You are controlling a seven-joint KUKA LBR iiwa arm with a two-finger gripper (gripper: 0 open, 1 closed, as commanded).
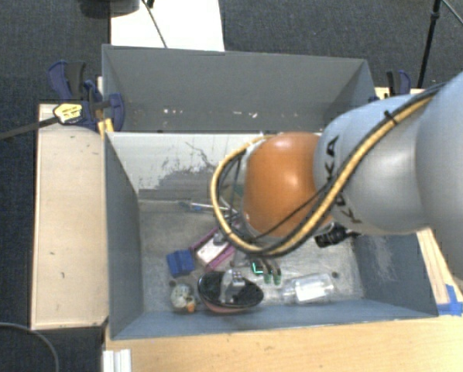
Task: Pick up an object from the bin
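Note:
My gripper (pixel 235 280) hangs below the orange wrist cover near the bin's front wall, right over a black round dish with a reddish rim (pixel 225 296). A purple and white small box (pixel 210 249) lies just behind and left of it. A blue block (pixel 180 262) sits further left. A clear plastic bottle (pixel 309 289) lies to the gripper's right on the bin floor, apart from it. Small green pieces (pixel 264 270) show between the gripper and the bottle.
A small round brownish thing (pixel 183 297) rests in the front left corner. A thin blue-tipped stick (pixel 194 205) lies further back on the floor. The arm and its cables cover the bin's right middle.

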